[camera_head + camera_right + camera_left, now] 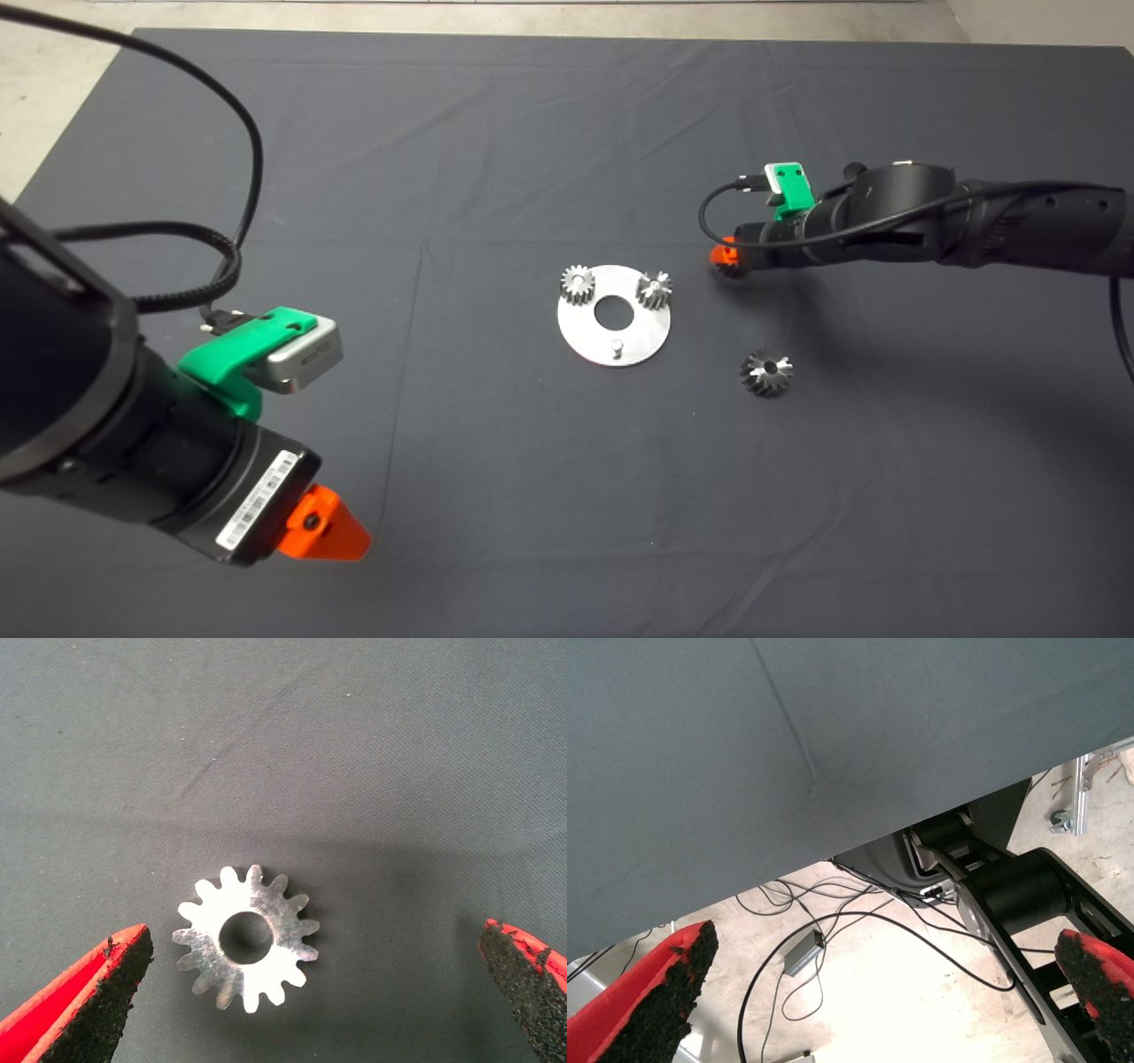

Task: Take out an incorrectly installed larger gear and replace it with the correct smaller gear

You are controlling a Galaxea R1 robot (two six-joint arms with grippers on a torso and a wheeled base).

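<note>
The larger gear, dark grey with shiny teeth, lies flat on the mat to the right of a round silver plate. The smaller gear lies flat on the mat, its top face shining pale in the right wrist view. My right gripper is open and hangs straight over it, one finger on each side, not touching. In the head view that gripper is just right of the plate and hides most of the gear. My left gripper is open and empty at the lower left.
The plate carries two small silvery gears, a bare pin and a centre hole. The left wrist view shows the mat's edge and the floor with cables.
</note>
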